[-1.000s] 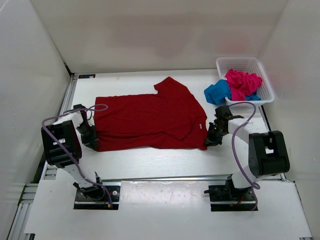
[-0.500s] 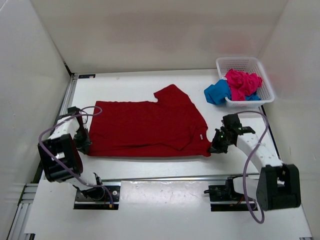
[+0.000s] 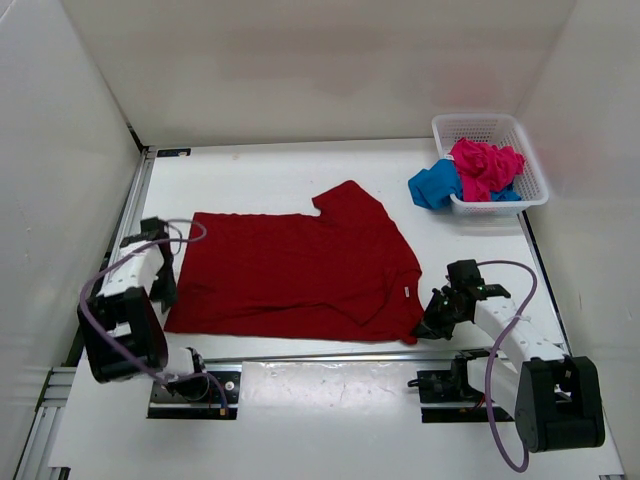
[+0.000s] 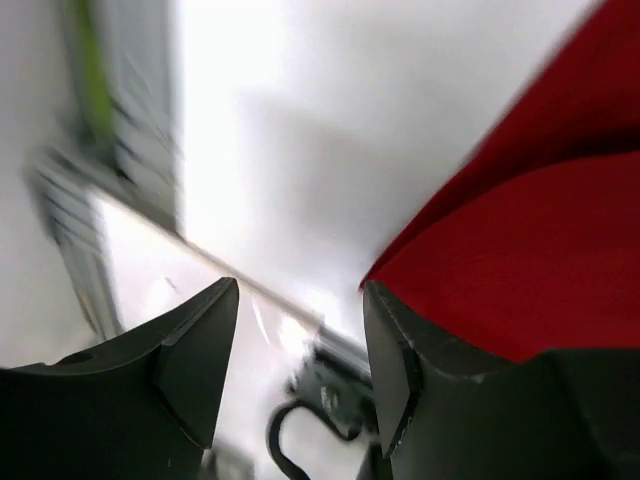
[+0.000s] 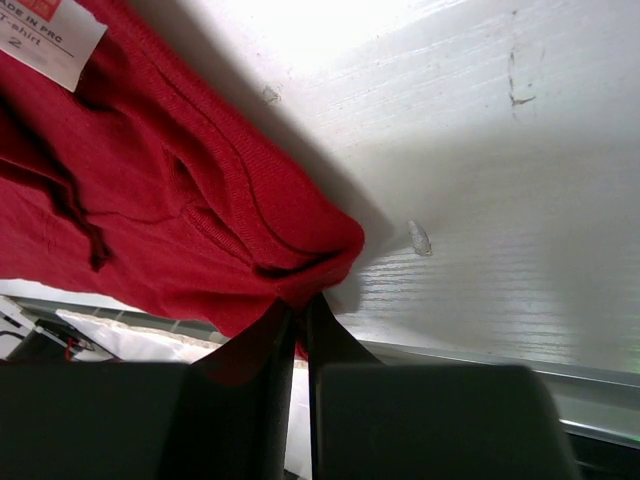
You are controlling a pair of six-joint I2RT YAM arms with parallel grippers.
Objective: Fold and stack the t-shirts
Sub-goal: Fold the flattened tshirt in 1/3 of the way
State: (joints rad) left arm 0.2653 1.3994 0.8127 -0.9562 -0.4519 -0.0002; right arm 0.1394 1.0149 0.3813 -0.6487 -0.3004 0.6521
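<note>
The dark red t-shirt (image 3: 295,265) now lies nearer the tabletop's (image 3: 260,165) front edge. The right gripper (image 5: 302,305) pinches its corner; the left gripper (image 4: 300,300), apparently released, gapes empty.

Matt red knit cloth: the red shirt (image 5: 150,180) bunches in the right pincer (image 5: 298,312), its fingers (image 5: 342,350) smooth dark plastic. Beside the pincer, the white table (image 5: 480,200) shows a fine wood-like grain, lightly scuffed. Up-left of the pincer, a smooth printed label (image 5: 45,35); far beyond it, a white plastic mesh basket (image 3: 490,130).
</note>
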